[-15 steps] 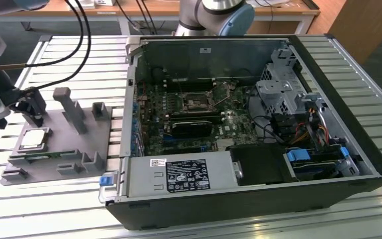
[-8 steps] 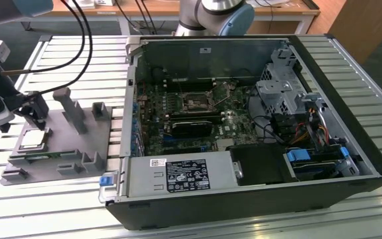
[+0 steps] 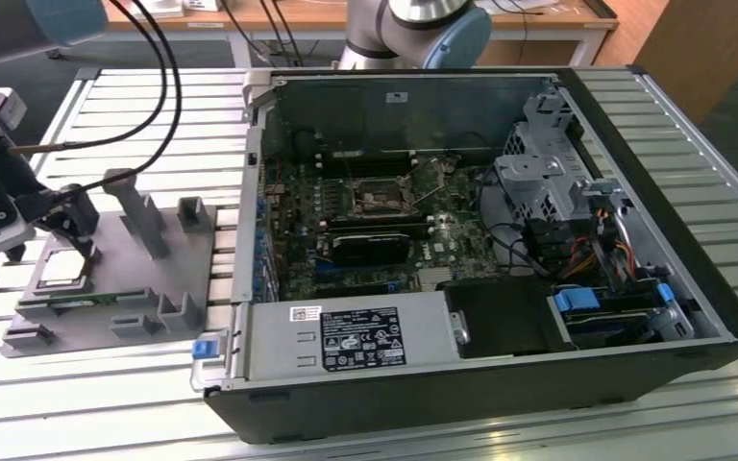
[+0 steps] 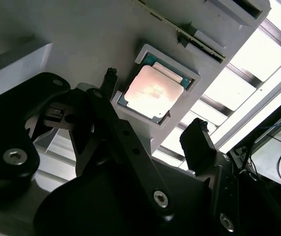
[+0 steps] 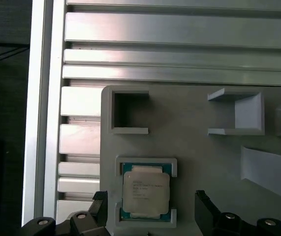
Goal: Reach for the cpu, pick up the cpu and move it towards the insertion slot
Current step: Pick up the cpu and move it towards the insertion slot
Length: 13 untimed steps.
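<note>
The cpu (image 3: 61, 272), a small square chip with a silvery lid, lies flat in a recess of the grey tray (image 3: 151, 288) at the exterior view's left. My gripper (image 3: 72, 245) hangs just above it, open. In both wrist views the cpu (image 4: 152, 92) (image 5: 145, 191) sits in its recess, with one black fingertip (image 4: 109, 78) on one side and the other on the opposite side, neither touching it. The insertion slot (image 3: 380, 199) is the dark square socket with a metal frame on the motherboard inside the open computer case.
The open black computer case (image 3: 498, 384) fills the exterior view's middle and right, with a black rectangular block (image 3: 369, 245), drive cage (image 3: 542, 182) and cables inside. A thin green memory stick (image 3: 87, 300) lies in the tray, which also has upright posts (image 3: 138, 216). The slatted aluminium table (image 3: 138, 115) lies beneath.
</note>
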### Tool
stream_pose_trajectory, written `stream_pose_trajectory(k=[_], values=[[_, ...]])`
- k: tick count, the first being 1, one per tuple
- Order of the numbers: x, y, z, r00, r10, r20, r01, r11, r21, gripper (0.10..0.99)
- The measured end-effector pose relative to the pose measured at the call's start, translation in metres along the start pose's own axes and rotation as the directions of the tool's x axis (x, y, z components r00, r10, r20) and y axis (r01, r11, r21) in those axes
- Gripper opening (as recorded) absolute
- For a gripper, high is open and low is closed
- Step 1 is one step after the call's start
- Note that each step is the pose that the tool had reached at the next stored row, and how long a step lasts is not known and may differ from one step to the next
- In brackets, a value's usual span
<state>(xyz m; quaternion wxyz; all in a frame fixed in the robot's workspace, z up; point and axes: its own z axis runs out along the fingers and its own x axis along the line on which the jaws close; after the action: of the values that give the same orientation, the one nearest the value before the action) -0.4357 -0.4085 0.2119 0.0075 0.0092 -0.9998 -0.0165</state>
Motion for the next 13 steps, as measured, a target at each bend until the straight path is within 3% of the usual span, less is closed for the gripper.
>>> stream_pose_trajectory(k=[13], values=[[0.0010,-0.0006,0.0195,1.0000,0.000,0.0001,0.000,1.0000,0.000,0.792]])
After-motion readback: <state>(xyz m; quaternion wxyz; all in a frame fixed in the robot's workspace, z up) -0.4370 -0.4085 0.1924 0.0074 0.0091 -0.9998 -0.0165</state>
